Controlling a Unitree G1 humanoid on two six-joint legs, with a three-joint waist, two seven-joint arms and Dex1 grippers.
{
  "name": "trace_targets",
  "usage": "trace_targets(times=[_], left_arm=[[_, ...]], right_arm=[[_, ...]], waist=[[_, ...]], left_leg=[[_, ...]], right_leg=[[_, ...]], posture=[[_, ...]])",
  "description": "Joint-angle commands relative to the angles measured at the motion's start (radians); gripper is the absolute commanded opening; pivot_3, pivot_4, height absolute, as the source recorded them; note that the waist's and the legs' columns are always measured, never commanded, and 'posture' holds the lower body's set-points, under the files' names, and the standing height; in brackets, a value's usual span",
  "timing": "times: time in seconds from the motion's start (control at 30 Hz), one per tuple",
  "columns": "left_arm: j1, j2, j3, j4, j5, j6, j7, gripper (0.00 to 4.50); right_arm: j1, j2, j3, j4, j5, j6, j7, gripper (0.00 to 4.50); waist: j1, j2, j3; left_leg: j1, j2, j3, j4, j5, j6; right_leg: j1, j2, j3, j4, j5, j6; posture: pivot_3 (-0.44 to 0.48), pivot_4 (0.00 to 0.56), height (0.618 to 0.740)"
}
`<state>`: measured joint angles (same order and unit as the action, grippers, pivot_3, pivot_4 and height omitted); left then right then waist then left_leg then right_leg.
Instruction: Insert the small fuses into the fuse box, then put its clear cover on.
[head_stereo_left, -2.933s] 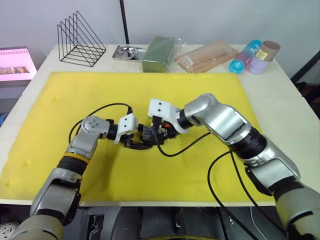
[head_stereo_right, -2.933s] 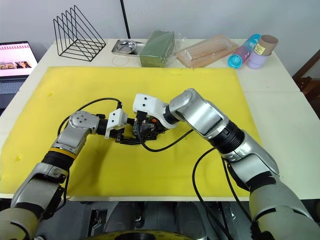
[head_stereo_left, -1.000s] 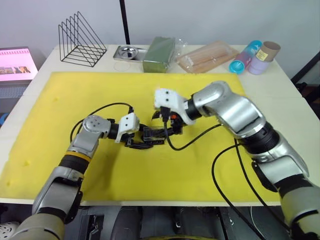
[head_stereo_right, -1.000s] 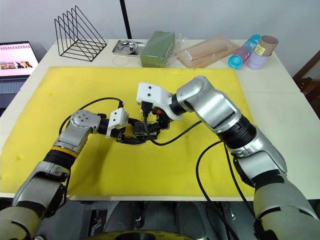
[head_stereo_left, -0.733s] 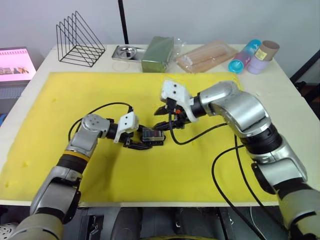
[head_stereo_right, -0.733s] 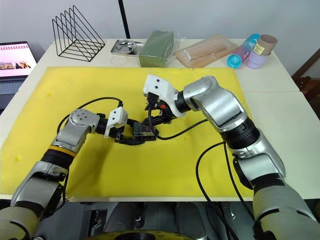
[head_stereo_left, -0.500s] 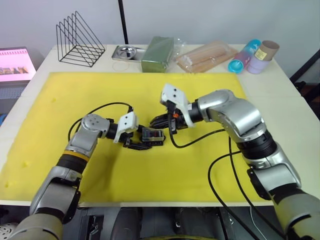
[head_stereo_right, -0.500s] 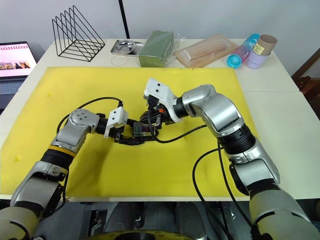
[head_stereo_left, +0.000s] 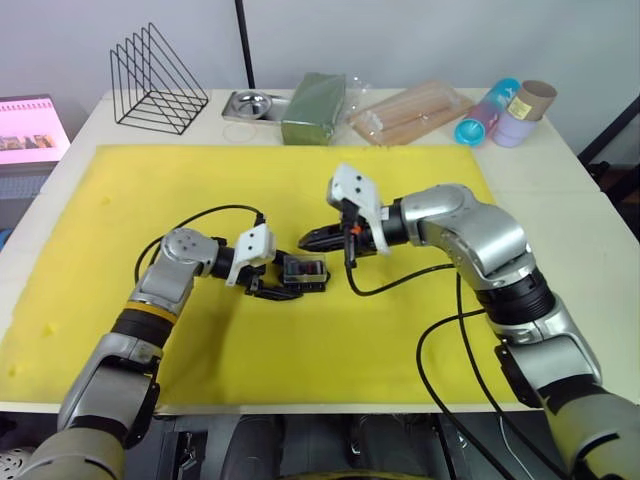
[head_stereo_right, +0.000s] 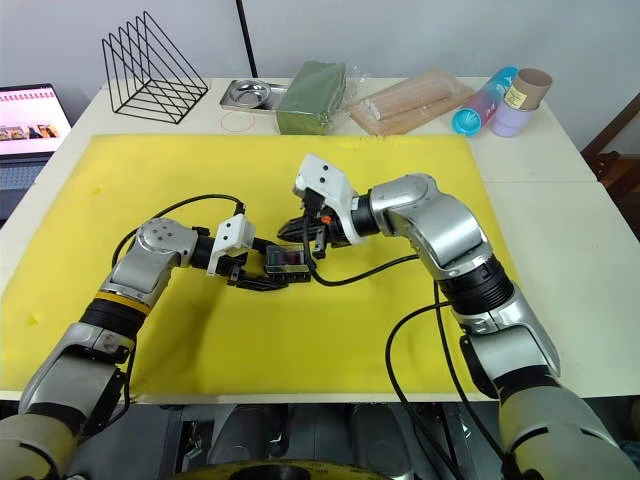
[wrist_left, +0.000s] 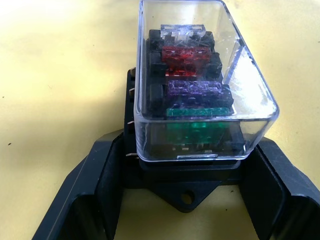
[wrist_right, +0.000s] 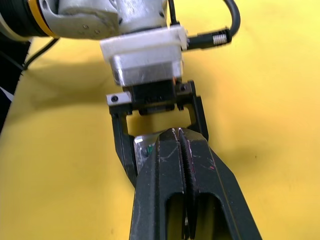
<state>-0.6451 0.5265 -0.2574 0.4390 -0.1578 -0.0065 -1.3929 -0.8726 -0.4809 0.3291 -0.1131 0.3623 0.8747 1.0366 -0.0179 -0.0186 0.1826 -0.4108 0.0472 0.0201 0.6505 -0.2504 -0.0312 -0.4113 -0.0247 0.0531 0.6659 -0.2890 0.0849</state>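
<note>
The fuse box (head_stereo_left: 303, 272) lies on the yellow mat (head_stereo_left: 200, 190) near its middle, and my left gripper (head_stereo_left: 292, 280) is shut on its black base (wrist_left: 167, 184). The clear cover (wrist_left: 205, 65) sits on top of the box. Under it the small fuses stand in a row: greyish (wrist_left: 181, 31), red (wrist_left: 185, 52), purple (wrist_left: 197, 90) and green (wrist_left: 200, 112). My right gripper (head_stereo_left: 310, 238) is shut on nothing. It hovers just beyond the box without touching it, pointing toward my left gripper (wrist_right: 155, 117).
Along the table's far edge stand a wire rack (head_stereo_left: 160, 75), a metal dish (head_stereo_left: 252, 103), a green packet (head_stereo_left: 315, 95), a clear bag of sticks (head_stereo_left: 412, 112) and some cups (head_stereo_left: 505, 112). A laptop (head_stereo_left: 30, 130) is at far left. Black cables (head_stereo_left: 400, 280) trail over the mat.
My right gripper has lifted off the fuse box and now hovers just beyond it. The box with its cover stays in my unmoved left gripper.
</note>
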Motion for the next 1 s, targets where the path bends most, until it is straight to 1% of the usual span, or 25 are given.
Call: trace_targets(times=[0.03, 0.17, 0.23, 0.27, 0.3, 0.47, 0.6, 0.7, 0.87, 1.0], left_arm=[[0.021, 0.009, -0.012, -0.014, 0.012, 0.009, -0.018, 2.90], [0.025, 0.011, -0.010, -0.019, 0.012, 0.011, -0.015, 2.90], [0.028, 0.010, -0.011, -0.023, 0.012, 0.009, -0.013, 2.90], [0.030, 0.009, -0.012, -0.027, 0.012, 0.011, -0.012, 2.90], [0.033, 0.009, -0.012, -0.031, 0.012, 0.012, -0.011, 2.90], [0.036, 0.009, -0.009, -0.033, 0.014, 0.013, -0.010, 2.90], [0.035, 0.006, -0.007, -0.030, 0.014, 0.011, -0.006, 2.90], [0.035, 0.006, -0.007, -0.028, 0.017, 0.006, -0.003, 2.90], [0.045, 0.011, -0.002, -0.040, 0.016, 0.001, 0.002, 2.90], [0.057, 0.024, 0.007, -0.068, 0.008, 0.014, -0.002, 2.90]], right_arm=[[0.003, 0.008, -0.032, -0.018, 0.031, -0.026, 0.012, 0.06], [0.077, 0.039, 0.074, 0.063, -0.027, -0.044, -0.011, 0.06], [0.100, 0.054, 0.219, 0.194, -0.153, -0.067, -0.051, 0.06], [0.110, 0.049, 0.264, 0.226, -0.198, -0.095, -0.054, 0.06], [0.118, 0.044, 0.277, 0.231, -0.207, -0.103, -0.045, 0.06], [0.094, 0.037, 0.235, 0.218, -0.194, -0.094, -0.030, 0.06], [0.102, 0.024, 0.259, 0.209, -0.211, -0.104, -0.018, 0.06], [0.105, 0.032, 0.245, 0.215, -0.214, -0.119, -0.021, 0.06], [0.104, 0.065, 0.104, 0.151, -0.130, -0.181, -0.017, 0.06], [0.083, 0.039, 0.026, 0.076, -0.076, -0.155, 0.007, 0.06]], waist=[[0.000, 0.000, 0.000], [-0.001, -0.001, -0.001], [-0.006, 0.000, -0.001], [-0.010, 0.002, -0.003], [-0.013, 0.004, -0.006], [-0.020, 0.002, -0.014], [-0.020, 0.002, -0.014], [-0.019, 0.001, -0.015], [-0.018, 0.001, -0.015], [-0.019, 0.001, -0.014]], left_leg=[[0.000, 0.000, 0.000, 0.000, 0.000, 0.000], [0.000, 0.000, 0.000, 0.000, 0.000, 0.000], [0.001, 0.000, 0.000, 0.000, 0.000, 0.000], [0.001, 0.000, 0.001, 0.000, 0.000, 0.000], [0.003, 0.000, 0.002, 0.000, 0.000, 0.000], [0.004, 0.001, 0.000, -0.001, 0.000, 0.000], [0.004, 0.001, 0.000, -0.001, 0.000, 0.000], [0.004, 0.001, 0.000, -0.001, 0.000, 0.000], [0.004, 0.001, 0.000, -0.001, 0.000, 0.000], [0.003, 0.001, 0.000, -0.001, 0.000, 0.000]], right_leg=[[0.000, 0.000, 0.000, 0.000, 0.000, 0.000], [0.000, 0.000, 0.000, 0.000, 0.000, 0.000], [0.000, 0.000, 0.000, 0.000, 0.000, 0.000], [0.000, 0.000, 0.001, 0.000, 0.000, 0.000], [0.001, 0.000, 0.002, 0.000, 0.000, 0.000], [0.004, 0.002, 0.001, 0.000, 0.000, 0.000], [0.004, 0.002, 0.001, 0.000, 0.000, 0.000], [0.004, 0.001, 0.001, 0.000, 0.000, 0.000], [0.004, 0.001, 0.001, 0.000, 0.000, 0.000], [0.003, 0.001, 0.001, 0.000, 0.000, 0.000]], posture=[[0.000, 0.150, 0.740], [0.000, 0.150, 0.740], [0.000, 0.150, 0.740], [0.000, 0.150, 0.740], [0.000, 0.150, 0.740], [0.000, 0.150, 0.740], [0.000, 0.150, 0.740], [0.000, 0.150, 0.740], [0.000, 0.150, 0.740], [0.000, 0.150, 0.740]])
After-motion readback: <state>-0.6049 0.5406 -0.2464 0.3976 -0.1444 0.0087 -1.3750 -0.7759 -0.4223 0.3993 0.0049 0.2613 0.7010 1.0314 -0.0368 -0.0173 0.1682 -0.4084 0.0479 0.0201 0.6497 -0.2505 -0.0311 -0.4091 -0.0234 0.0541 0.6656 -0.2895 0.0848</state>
